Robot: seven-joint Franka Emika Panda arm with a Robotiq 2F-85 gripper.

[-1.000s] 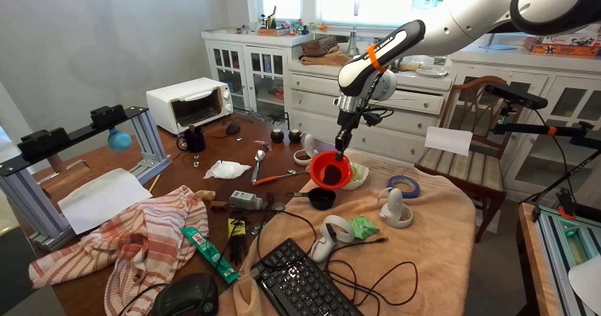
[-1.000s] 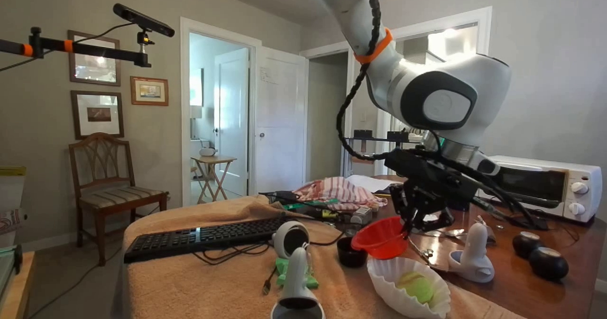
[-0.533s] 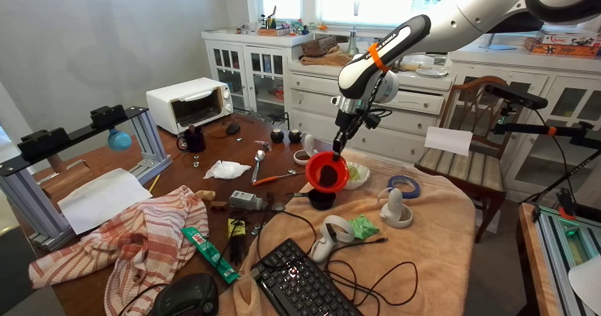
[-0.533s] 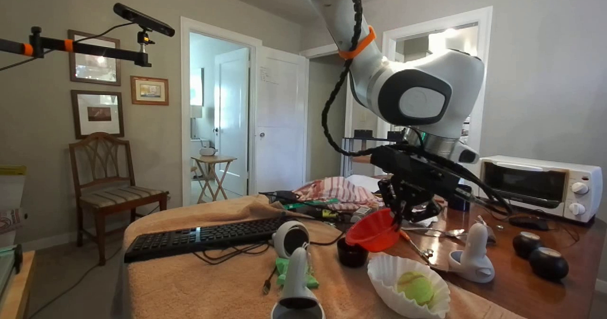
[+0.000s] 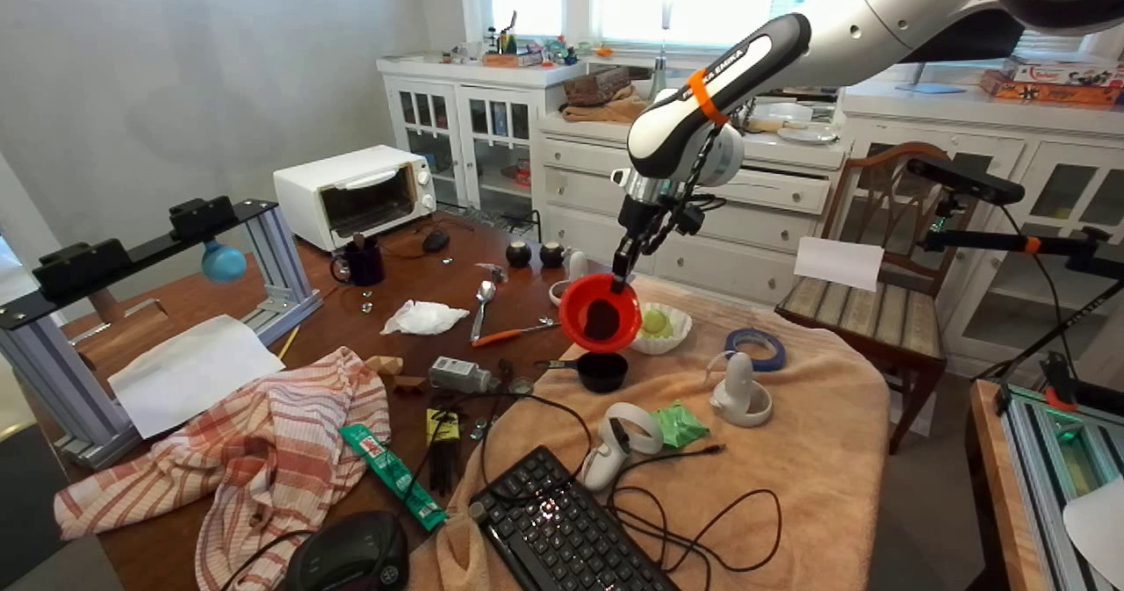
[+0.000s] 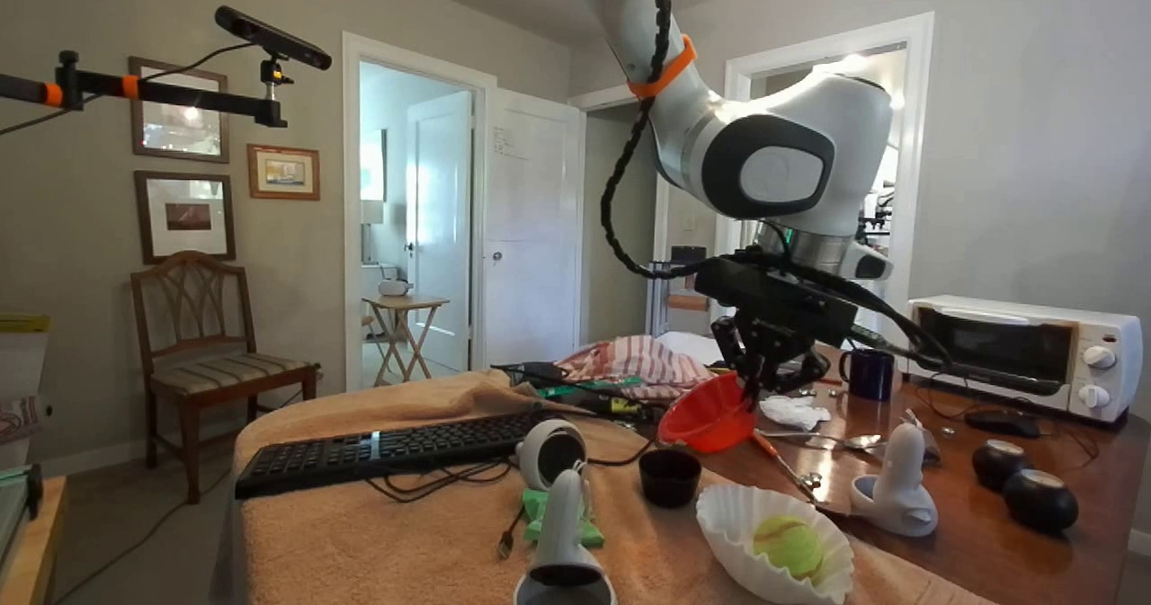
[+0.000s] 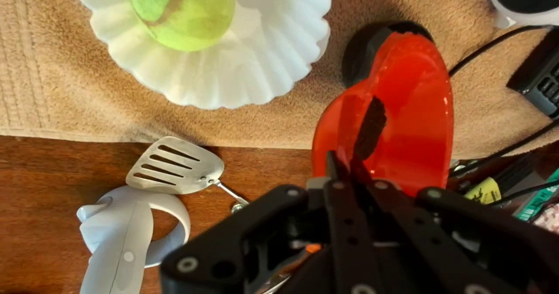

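Note:
My gripper (image 5: 620, 280) is shut on the rim of a red bowl (image 5: 575, 308), its fingers pinching the wall in the wrist view (image 7: 347, 167). The bowl hangs tilted above the table, its mouth facing sideways. A dark brown patch (image 7: 371, 128) lies inside at its bottom; loose or solid, I cannot tell. Close below the bowl stands a black measuring cup (image 5: 602, 375), partly hidden behind the bowl in the wrist view. Beside it, a white fluted bowl (image 6: 719, 533) holds a yellow-green tennis ball (image 6: 787, 547).
White controllers (image 5: 742, 389) stand around on the tan towel, with a black keyboard (image 5: 562, 521) and cables. A slotted spatula (image 7: 179, 165) and another white controller (image 7: 118, 241) lie on the wood. Farther off are a blue tape roll (image 5: 755, 349), a dark mug (image 6: 868, 374) and a toaster oven (image 6: 1016, 353).
My gripper has carried the red bowl a little left in an exterior view, and upward and farther from the camera in the other exterior view. The grip stays shut; the objects on the table have not moved.

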